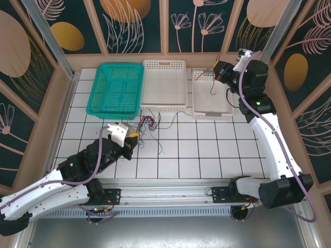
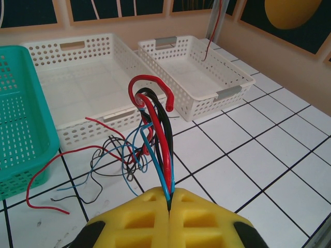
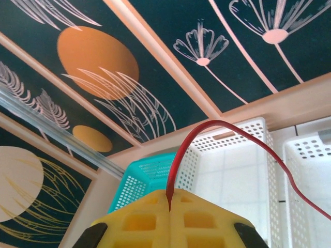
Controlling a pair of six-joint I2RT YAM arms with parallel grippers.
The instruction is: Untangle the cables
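My left gripper (image 2: 169,199) is shut on a bundle of cables (image 2: 158,129), red, black and blue, which rise from the yellow pads and loop over. Their loose ends lie tangled on the tiles (image 2: 111,155) in front of the middle basket. From above, the left gripper (image 1: 133,135) sits just left of the tangle of cables (image 1: 148,124). My right gripper (image 1: 217,72) is raised over the right white basket and is shut on one red cable (image 1: 213,85) that hangs down into it. In the right wrist view that red cable (image 3: 207,126) arches up from the closed pads of the right gripper (image 3: 169,199).
Three baskets stand along the back: a teal one (image 1: 98,82), a middle white one (image 1: 164,64) and a right white one (image 1: 212,114). White tiled table (image 1: 207,150) lies open in front of them. Frame posts and patterned walls close in the sides.
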